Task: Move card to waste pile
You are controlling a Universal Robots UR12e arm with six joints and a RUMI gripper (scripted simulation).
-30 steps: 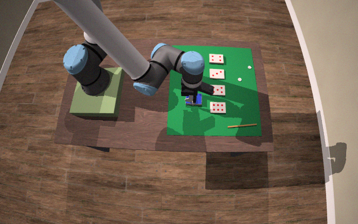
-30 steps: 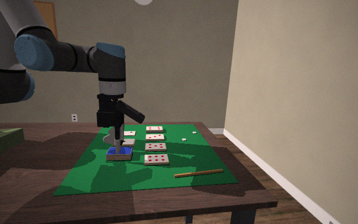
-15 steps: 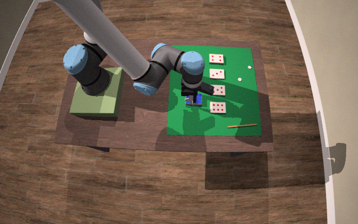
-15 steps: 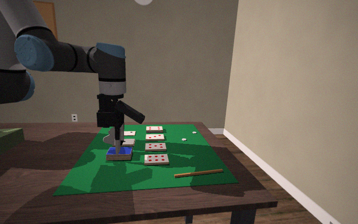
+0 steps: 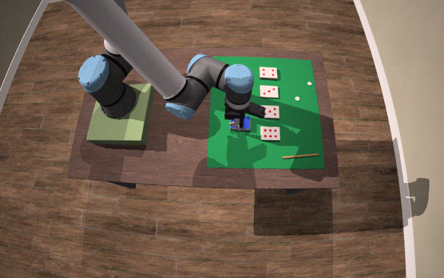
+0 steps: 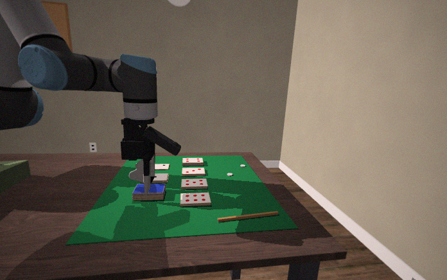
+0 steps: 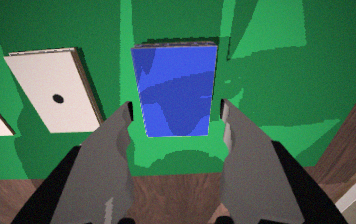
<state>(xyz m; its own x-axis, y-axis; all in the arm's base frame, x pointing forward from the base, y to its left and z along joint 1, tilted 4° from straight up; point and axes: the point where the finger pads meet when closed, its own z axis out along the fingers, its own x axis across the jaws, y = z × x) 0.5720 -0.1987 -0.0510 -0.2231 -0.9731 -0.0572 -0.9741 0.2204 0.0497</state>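
Top view: gripper (image 5: 239, 125) hangs right over the blue stock (image 5: 246, 124) on the green mat (image 5: 295, 147). Exterior: fingertips reach down just to the stock's top card, waste pile (image 6: 160, 178) behind. Wrist: jaws half open, straddling the stock, holding nothing.

Even, moderately bright light from above. Hard-edged arm shadows across green felt mat (image 5: 295, 153) and dark wooden counter (image 5: 98, 163). Top view bows at edges. Wrist view blocky, coarse. No glare.
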